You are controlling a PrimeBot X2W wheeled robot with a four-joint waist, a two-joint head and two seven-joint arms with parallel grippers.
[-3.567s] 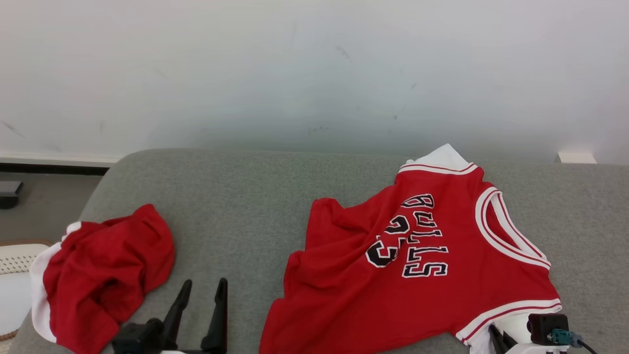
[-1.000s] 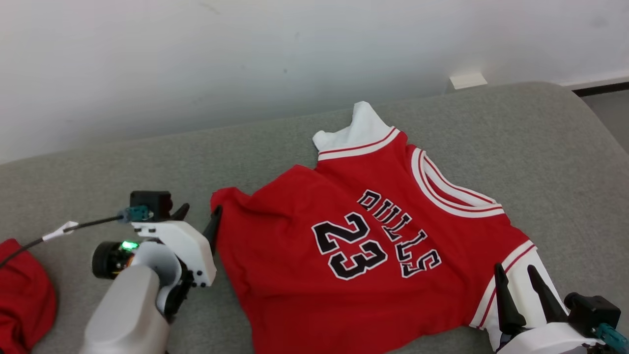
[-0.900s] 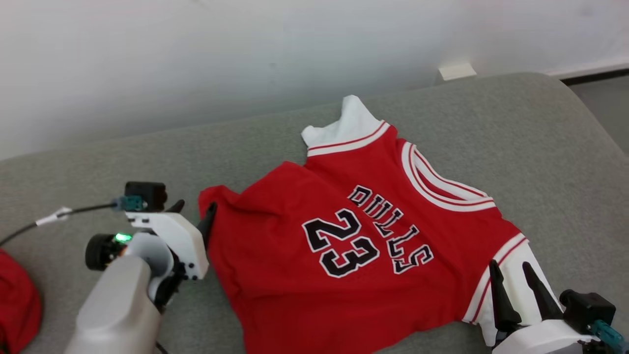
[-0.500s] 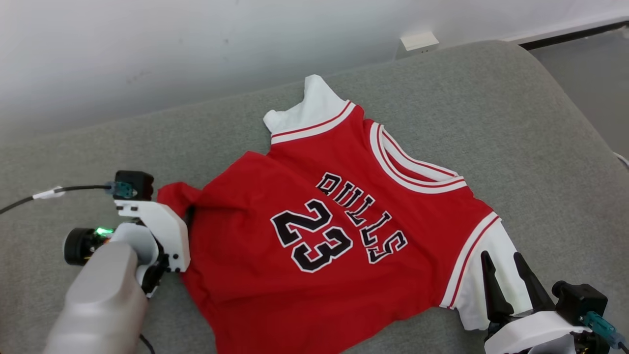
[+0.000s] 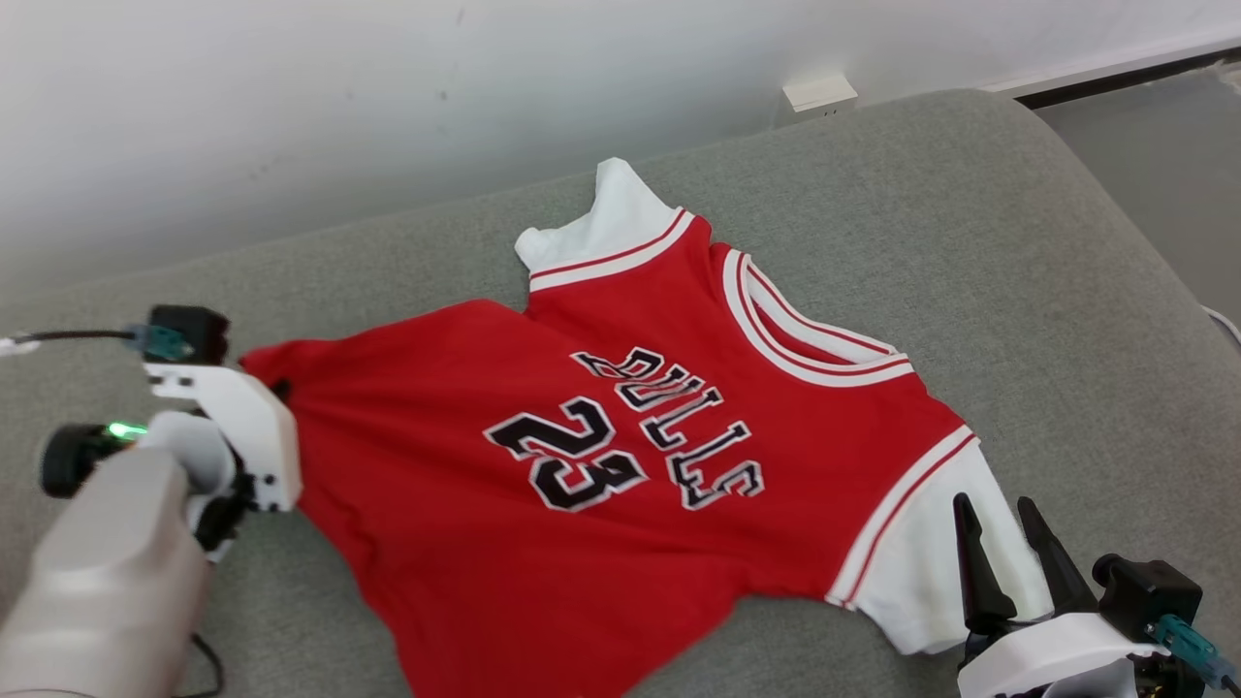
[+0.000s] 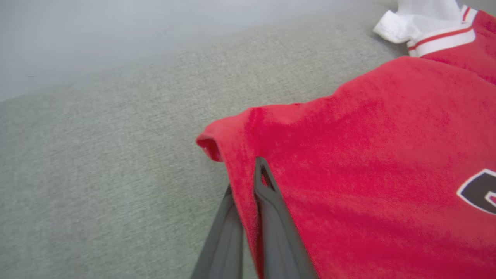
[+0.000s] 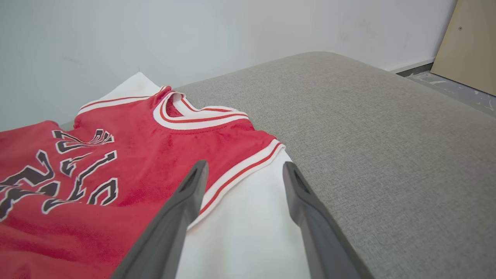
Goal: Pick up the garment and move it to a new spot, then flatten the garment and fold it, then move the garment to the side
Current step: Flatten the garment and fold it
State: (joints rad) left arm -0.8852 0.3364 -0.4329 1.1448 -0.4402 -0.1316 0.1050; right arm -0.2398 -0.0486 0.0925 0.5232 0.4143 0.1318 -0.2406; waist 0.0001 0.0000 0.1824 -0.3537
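My left gripper point(image 6: 244, 176), low at my left, has jaws pressed together; my right gripper point(image 7: 245, 166) has jaws wide apart.

A grey fabric cushion point(image 5: 950, 223) runs along a white wall point(image 5: 339, 107), a small white box point(image 5: 819, 93) behind it, a pale wooden board point(image 7: 471, 46) nearby.

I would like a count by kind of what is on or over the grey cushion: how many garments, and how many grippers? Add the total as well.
Garments: 1, the red jersey
Grippers: 2, the left gripper, jaws shut on the jersey's corner, and the right gripper, jaws open over the white sleeve
Total: 3
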